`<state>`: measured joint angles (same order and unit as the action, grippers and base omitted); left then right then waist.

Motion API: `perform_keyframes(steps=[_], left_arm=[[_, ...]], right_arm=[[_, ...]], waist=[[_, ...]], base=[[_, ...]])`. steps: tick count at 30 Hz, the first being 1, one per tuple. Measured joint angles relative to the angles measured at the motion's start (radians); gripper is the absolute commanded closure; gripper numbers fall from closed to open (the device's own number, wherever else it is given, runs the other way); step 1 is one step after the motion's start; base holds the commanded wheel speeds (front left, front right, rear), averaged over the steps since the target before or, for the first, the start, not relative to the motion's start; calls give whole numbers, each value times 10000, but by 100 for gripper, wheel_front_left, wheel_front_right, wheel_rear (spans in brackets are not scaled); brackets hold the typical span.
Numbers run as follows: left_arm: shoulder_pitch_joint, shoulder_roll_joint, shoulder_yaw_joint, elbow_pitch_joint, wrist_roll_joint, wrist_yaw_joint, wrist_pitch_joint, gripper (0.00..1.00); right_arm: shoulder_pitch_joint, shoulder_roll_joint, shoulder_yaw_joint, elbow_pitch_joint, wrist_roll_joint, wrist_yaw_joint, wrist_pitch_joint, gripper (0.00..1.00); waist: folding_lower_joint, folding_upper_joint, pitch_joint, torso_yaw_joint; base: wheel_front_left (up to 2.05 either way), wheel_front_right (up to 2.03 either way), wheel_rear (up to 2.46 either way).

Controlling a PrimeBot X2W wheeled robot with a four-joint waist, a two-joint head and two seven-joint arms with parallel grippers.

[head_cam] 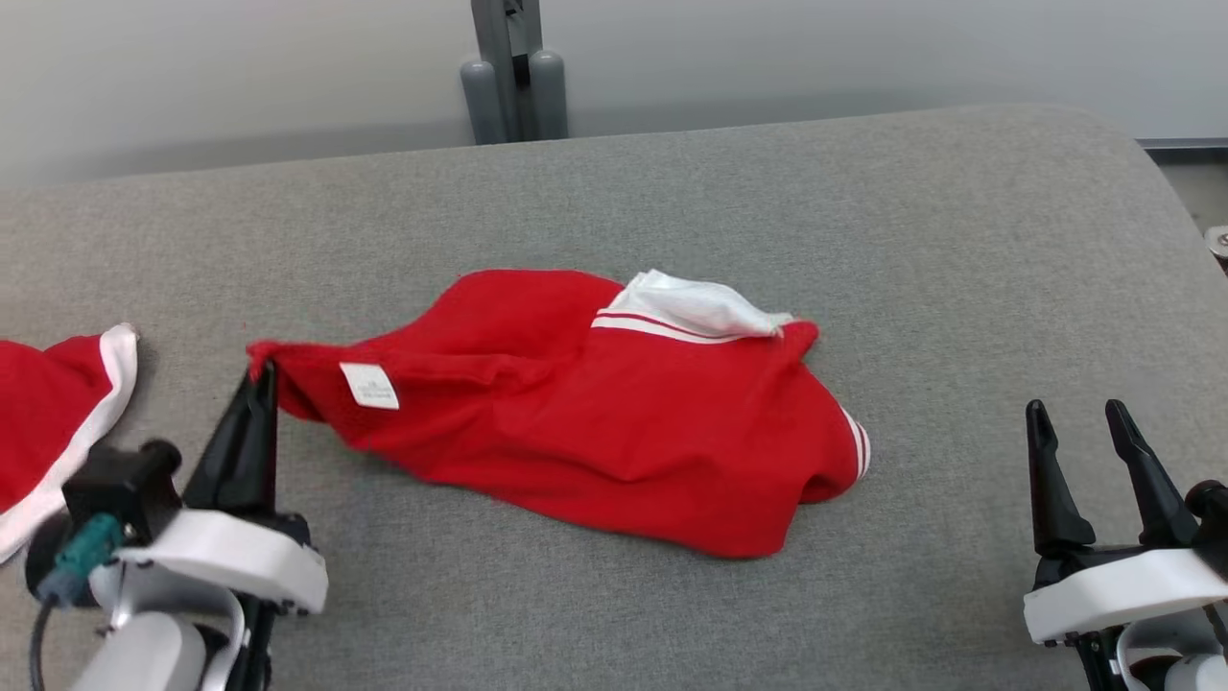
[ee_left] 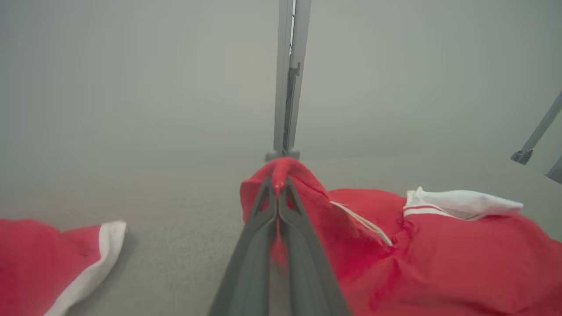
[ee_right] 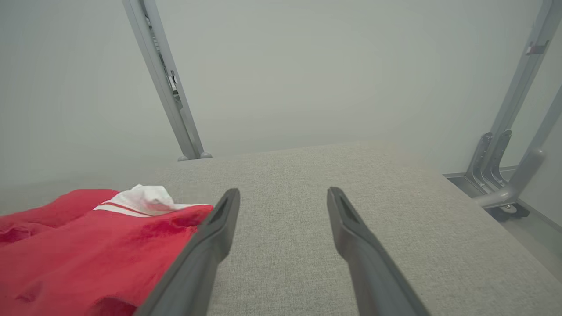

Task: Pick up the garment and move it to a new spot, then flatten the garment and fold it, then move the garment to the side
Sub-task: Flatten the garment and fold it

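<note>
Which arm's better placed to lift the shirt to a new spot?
Left. The left gripper is shut on the corner of the shirt; the right gripper is open and apart from it.

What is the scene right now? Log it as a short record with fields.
surface: grey padded surface
garment: red garment, crumpled, mid-surface, not yet flattened
collar: white collar on its far side
left gripper: left gripper shut on the garment's left corner
right gripper: right gripper open, apart from the garment
other: second red cloth with white trim, far left
</note>
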<state>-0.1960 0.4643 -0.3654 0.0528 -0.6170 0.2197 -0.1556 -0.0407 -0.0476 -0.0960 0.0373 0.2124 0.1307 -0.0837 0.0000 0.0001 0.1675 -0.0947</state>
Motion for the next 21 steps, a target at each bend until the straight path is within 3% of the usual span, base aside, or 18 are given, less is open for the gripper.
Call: perform_keyframes(steps=[3, 10, 11, 12, 13, 21], left_arm=[[692, -374, -104, 343, -313, 0, -213, 100], [1251, -982, -199, 1749, -976, -558, -525, 100], [1267, -1051, -198, 1912, -1045, -579, -573, 63], [1265, -1074, -171, 2065, -1058, -608, -608, 8], [1265, -1081, -125, 2196, -1080, -606, -642, 0], [1327, -907, 516, 2255, -951, -176, -915, 0]], right_arm=[[-11, 10, -17, -46, -23, 0, 61, 0], [-131, 8, -88, -201, -173, 0, 236, 0], [-131, 8, -84, -217, -199, 0, 270, 0], [-131, 4, -81, -226, -199, 0, 307, 0], [-131, 8, -71, -228, -199, 0, 313, 0], [-131, 6, -151, -343, -211, 0, 337, 0]], waist=[[0, 0, 28, 199], [0, 0, -22, 585], [0, 0, -46, 624], [0, 0, -68, 659], [0, 0, -102, 683], [0, 0, -392, 789]], base=[[0, 0, 0], [0, 0, 0], [0, 0, 0], [0, 0, 0], [0, 0, 0], [0, 0, 0]])
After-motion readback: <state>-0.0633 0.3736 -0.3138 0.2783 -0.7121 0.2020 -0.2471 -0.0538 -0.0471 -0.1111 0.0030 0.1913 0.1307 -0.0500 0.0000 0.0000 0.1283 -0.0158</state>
